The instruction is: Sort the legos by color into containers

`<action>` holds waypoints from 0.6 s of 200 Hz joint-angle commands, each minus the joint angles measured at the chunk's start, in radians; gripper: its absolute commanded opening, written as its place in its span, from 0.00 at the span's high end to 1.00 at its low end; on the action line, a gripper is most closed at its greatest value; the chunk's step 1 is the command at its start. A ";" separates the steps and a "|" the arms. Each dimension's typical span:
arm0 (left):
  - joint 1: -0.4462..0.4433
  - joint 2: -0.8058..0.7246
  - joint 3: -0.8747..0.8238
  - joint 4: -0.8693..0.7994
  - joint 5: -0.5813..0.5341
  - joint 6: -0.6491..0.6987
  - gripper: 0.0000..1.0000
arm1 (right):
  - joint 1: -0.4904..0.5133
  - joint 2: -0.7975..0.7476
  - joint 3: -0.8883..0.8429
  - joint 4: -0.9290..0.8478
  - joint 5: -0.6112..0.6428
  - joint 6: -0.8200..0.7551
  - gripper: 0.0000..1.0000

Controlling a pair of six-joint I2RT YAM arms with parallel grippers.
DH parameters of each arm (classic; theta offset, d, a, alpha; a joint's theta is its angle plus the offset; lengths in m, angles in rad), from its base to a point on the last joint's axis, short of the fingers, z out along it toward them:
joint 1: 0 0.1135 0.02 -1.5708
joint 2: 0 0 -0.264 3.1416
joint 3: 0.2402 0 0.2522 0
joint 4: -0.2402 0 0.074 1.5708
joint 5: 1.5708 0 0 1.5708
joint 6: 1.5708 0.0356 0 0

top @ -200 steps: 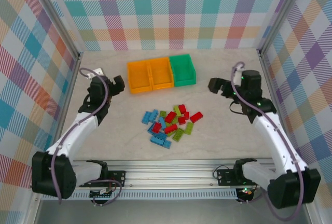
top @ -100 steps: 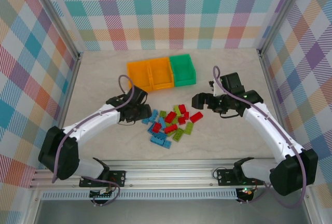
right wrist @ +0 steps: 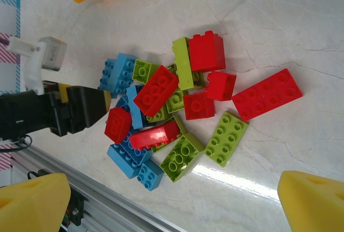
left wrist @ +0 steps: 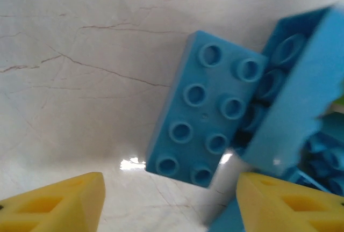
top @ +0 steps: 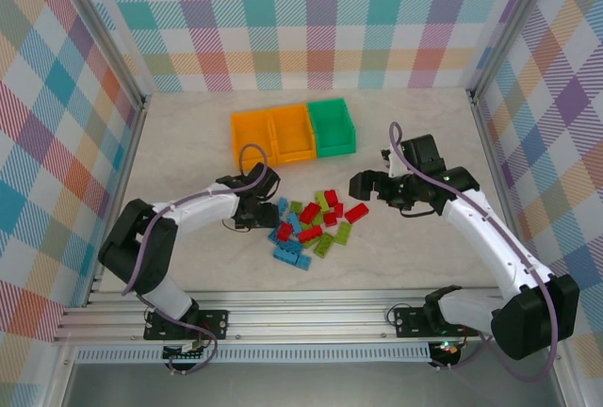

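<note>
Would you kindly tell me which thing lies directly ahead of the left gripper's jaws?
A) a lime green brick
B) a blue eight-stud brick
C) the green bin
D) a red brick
B: in the left wrist view, a blue brick with eight studs facing up lies on the table just ahead of the left gripper, whose jaws stand wide apart.

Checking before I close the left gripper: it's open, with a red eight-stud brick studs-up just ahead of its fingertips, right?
Not quite: the brick is blue, not red, as the left wrist view shows. The left gripper is open, and the eight-stud brick lies studs-up just ahead of its fingertips.
</note>
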 commanded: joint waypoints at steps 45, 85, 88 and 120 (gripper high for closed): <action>-0.006 0.102 0.044 0.046 -0.035 0.087 0.38 | 0.007 -0.018 0.021 -0.004 0.000 0.021 0.00; -0.006 0.144 0.080 0.073 -0.078 0.120 0.45 | 0.007 -0.020 0.038 -0.015 0.004 0.021 0.00; -0.006 0.146 0.082 0.075 -0.081 0.120 0.47 | 0.007 -0.020 0.038 -0.015 0.005 0.022 0.00; -0.006 0.147 0.106 0.066 -0.094 0.103 0.67 | 0.007 -0.028 0.039 -0.021 -0.016 0.024 0.00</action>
